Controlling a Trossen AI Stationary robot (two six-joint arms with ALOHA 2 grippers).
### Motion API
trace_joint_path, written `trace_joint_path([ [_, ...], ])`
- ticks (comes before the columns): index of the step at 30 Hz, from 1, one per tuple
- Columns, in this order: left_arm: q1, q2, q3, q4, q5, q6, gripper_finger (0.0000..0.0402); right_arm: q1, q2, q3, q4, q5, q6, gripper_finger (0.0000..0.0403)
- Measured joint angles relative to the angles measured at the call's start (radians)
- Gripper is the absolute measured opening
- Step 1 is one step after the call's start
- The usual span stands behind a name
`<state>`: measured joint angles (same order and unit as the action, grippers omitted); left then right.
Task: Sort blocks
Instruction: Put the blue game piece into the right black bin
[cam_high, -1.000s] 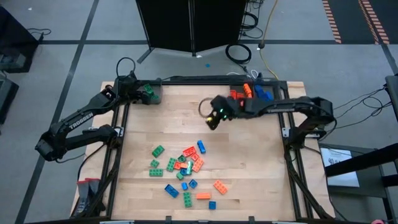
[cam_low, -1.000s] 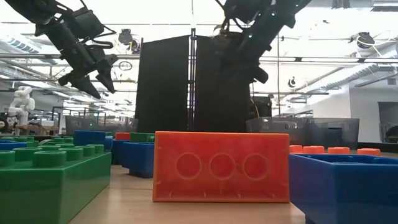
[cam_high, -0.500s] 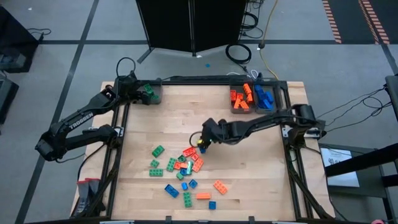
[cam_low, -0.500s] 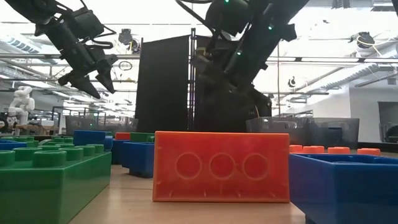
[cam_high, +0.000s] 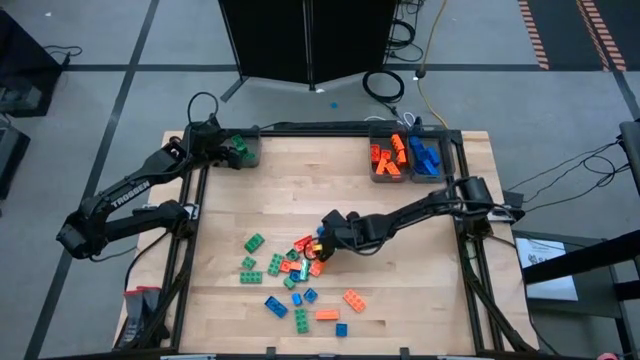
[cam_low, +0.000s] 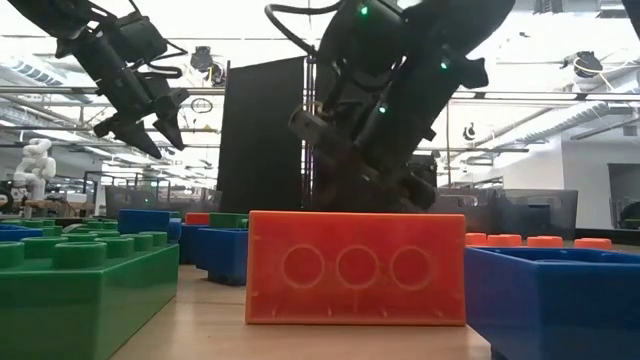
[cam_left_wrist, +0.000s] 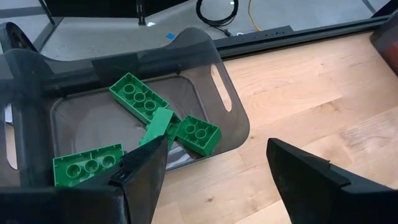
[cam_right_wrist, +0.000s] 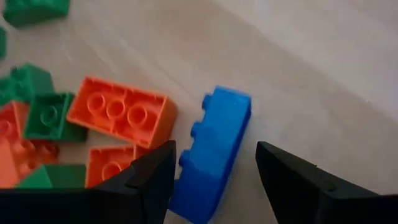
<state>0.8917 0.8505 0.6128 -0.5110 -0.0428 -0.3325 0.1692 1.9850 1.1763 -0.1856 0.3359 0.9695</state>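
Right gripper (cam_right_wrist: 211, 180) low over the desk (cam_high: 400, 250), fingers spread either side of a blue block (cam_right_wrist: 211, 149) lying on its side, not clenched; orange block (cam_right_wrist: 118, 115) just beside, loose blocks (cam_high: 295, 275) mid-desk. Left gripper (cam_left_wrist: 214, 168) spread, empty, above grey bin (cam_left_wrist: 233, 118) holding green blocks (cam_left_wrist: 140, 99)

Grey floor (cam_high: 120, 60) (black tape lines)

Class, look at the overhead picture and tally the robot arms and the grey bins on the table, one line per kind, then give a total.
Robot arms: 2 - left arm, right arm
Grey bins: 3 - left bin, centre bin, right bin
Total: 5
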Motion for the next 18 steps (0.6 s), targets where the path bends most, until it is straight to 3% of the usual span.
trace_joint_path([
  [6,0.0,0.0,0.0,0.0,0.0,0.0,0.0277,0.024,0.041,0.004,0.0,0.023,0.013,0.0209],
  [8,0.0,0.0,0.0,0.0,0.0,0.0,0.0277,0.024,0.052,0.005,-0.003,0.033,0.013,0.0187],
  [11,0.0,0.0,0.0,0.0,0.0,0.0,0.0277,0.024,0.053,0.004,-0.01,0.045,0.006,0.012],
  [18,0.0,0.0,0.0,0.0,0.0,0.0,0.0277,0.021,0.049,0.003,-0.007,0.037,-0.041,0.0116],
])
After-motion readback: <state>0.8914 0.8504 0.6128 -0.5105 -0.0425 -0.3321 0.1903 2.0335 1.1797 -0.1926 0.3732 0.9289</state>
